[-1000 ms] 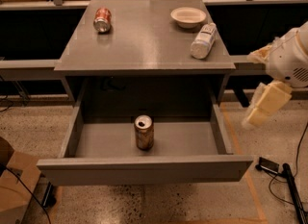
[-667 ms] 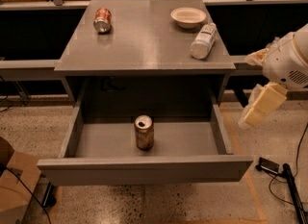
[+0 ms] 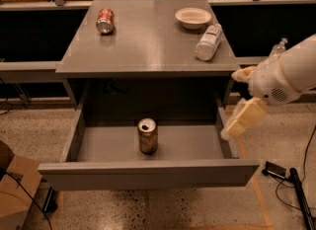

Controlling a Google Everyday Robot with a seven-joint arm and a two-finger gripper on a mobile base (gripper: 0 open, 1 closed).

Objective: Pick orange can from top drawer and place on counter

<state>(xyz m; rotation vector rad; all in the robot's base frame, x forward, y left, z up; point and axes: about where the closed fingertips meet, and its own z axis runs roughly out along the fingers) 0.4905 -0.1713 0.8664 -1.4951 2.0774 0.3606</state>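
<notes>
We've got the gripper [image 3: 231,104] hanging just right of the top drawer [image 3: 148,173], fingers apart, and its white arm [image 3: 291,71] runs straight off the right edge. Behind that arm a small bottle [image 3: 280,46] shows us only its top. The orange can [image 3: 147,136] has pale patches we can't read as print. Under the counter [image 3: 148,46], the drawer's back is lost in shadow. Lower left, a cardboard box [image 3: 12,194] is cut by the edge; lower right, a dark pole [image 3: 302,202] leaves the bottom.
</notes>
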